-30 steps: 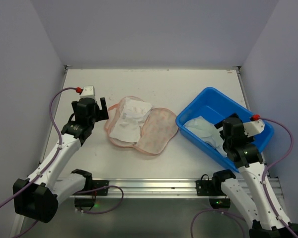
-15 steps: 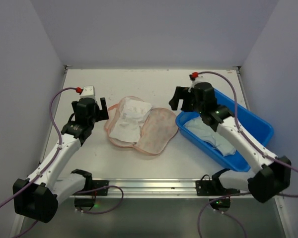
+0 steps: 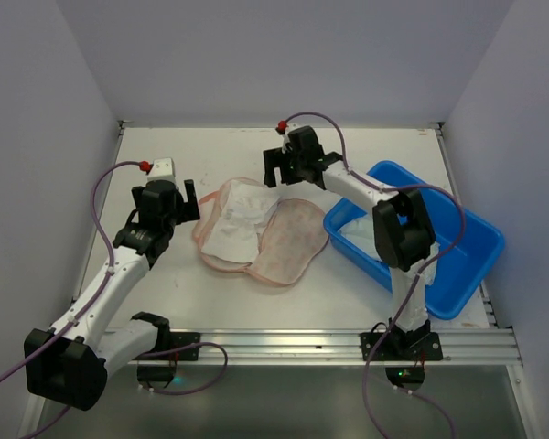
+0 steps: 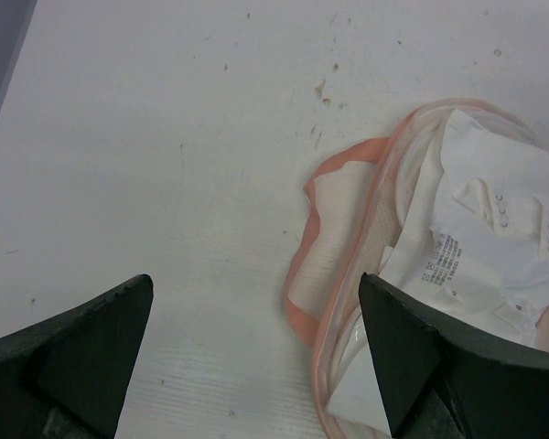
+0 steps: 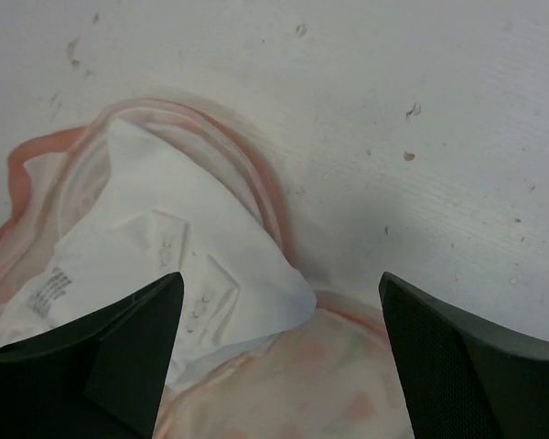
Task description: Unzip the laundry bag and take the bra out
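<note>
The pink laundry bag (image 3: 288,242) lies open on the table, its patterned flap folded out to the right. The white bra (image 3: 241,219) lies in the open left half. My left gripper (image 3: 190,203) is open and empty just left of the bag. In the left wrist view the gripper (image 4: 256,357) straddles the bag's orange edge (image 4: 302,274), with the bra (image 4: 476,229) to the right. My right gripper (image 3: 276,169) is open and empty, over the bag's far edge. In the right wrist view the gripper (image 5: 279,357) hangs above the bra (image 5: 165,247) and the flap (image 5: 348,384).
A blue plastic tub (image 3: 467,229) stands at the right with pale cloth (image 3: 371,240) inside it. The right arm stretches from the tub's side across to the bag. White walls close the table at the back and on both sides.
My right arm has swung left from over the blue tub to the far edge of the bag. The left arm, bag and bra have not moved.
</note>
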Motion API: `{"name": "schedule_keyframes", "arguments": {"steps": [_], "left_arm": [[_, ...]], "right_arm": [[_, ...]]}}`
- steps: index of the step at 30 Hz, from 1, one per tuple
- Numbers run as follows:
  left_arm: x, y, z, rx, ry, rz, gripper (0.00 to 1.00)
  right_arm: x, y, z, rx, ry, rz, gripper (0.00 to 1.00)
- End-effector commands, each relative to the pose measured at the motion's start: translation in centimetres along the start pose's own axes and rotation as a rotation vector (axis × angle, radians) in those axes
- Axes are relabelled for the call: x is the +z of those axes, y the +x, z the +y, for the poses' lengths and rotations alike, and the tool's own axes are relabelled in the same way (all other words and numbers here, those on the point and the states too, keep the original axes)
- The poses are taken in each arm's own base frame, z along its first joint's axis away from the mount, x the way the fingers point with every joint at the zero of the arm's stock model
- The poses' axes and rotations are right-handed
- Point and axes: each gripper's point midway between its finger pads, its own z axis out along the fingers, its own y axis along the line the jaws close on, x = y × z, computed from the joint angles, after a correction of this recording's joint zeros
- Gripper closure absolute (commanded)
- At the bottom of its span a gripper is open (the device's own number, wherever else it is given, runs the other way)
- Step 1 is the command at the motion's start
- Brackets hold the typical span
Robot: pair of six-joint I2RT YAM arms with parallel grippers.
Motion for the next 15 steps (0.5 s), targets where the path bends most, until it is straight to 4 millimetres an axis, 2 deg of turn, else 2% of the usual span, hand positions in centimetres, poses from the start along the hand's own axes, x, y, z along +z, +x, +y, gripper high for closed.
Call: {"name": "schedule_keyframes", "arguments": {"steps": [1,4,9,12,15], "left_arm": [[0.3,-0.7,0.6,-0.006,-0.027,-0.038,0.02],[0.4,-0.6,0.5,-0.004,-0.025,-0.033,0.02],[0.5,-0.4,0.5,-0.002,-0.028,-0.027,0.02],[0.5,-0.4,0.5,-0.002,-0.028,-0.028,0.02],[0.4,-0.4,0.5,-0.002,-0.025,-0.026,0.02]], "right_arm": [[2.2,1.2,0.8,-0.028,-0.038,0.052,0.11],[3.6,3.5,1.5,-0.04,-0.069,0.108,0.11],[4.5,4.9,2.4,-0.047,-0.108,0.121,0.13],[4.8,5.5,3.0,-0.064,-0.114,0.134,0.19],[5.0,5.8,3.3,-0.076,-0.11,0.139,0.31]]}}
